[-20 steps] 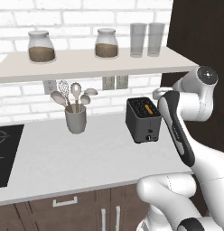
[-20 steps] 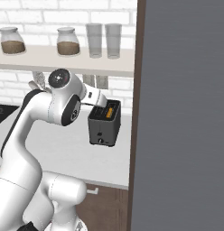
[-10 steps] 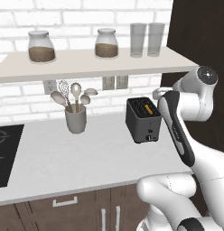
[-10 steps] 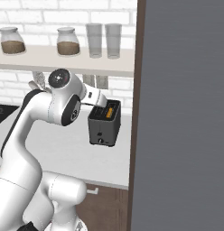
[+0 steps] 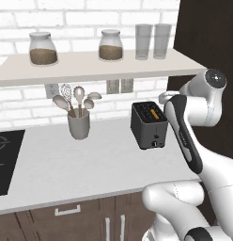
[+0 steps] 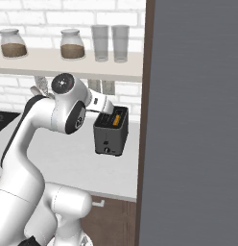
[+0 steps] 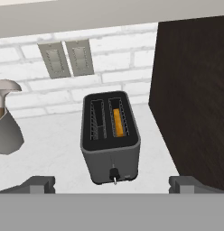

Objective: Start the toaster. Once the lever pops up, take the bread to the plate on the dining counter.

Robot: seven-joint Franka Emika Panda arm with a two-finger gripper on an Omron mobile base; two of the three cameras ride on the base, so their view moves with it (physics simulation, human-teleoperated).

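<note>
The spread gripper (image 7: 112,182) hovered above the dark grey boxy toaster (image 7: 110,135); toasting seemed underway, bread transfer remained.

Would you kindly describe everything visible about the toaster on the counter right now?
The toaster is a small dark grey box with a matte look and two long top slots. The slot nearer the dark cabinet holds an orange-brown slice of bread; the other looks dark. A small lever knob sits low on its front face. It stands upright on the pale counter, below the wall outlets, beside the dark cabinet. Nothing touches it except the counter.
</note>
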